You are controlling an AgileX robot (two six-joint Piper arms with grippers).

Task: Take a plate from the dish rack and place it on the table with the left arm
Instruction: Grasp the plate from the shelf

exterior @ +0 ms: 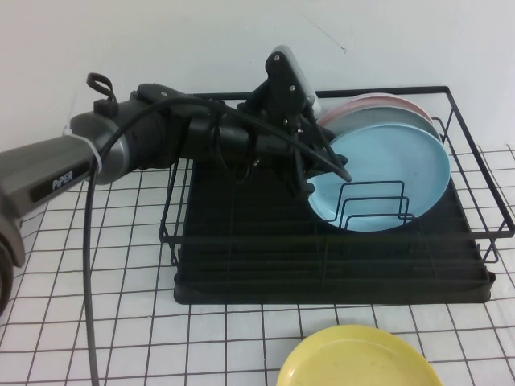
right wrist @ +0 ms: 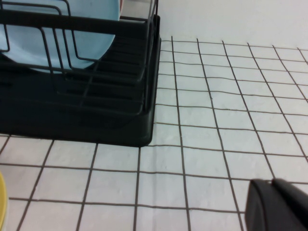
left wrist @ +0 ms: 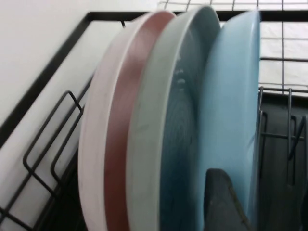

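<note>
**Blue plate not yet lifted**

Sky-blue plate (exterior: 386,173) stands upright in the dish rack (exterior: 338,273), foremost of the stack. I have the left gripper (exterior: 322,165) at its near rim, fingers spread astride the edge, not clamped. Lift-out and placing on the table (exterior: 121,338) remain. Right gripper (right wrist: 279,207) sits parked low over the cloth; it is shut and empty.

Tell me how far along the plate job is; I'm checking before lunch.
Done: the left gripper has reached into the dish rack, its open jaws at the edge of the light-blue plate. In hand: closing on that rim; the plate stands upright in the dividers. Left: gripping, lifting out and setting it on the table. The right gripper sits low over the table, beside the rack.
</note>
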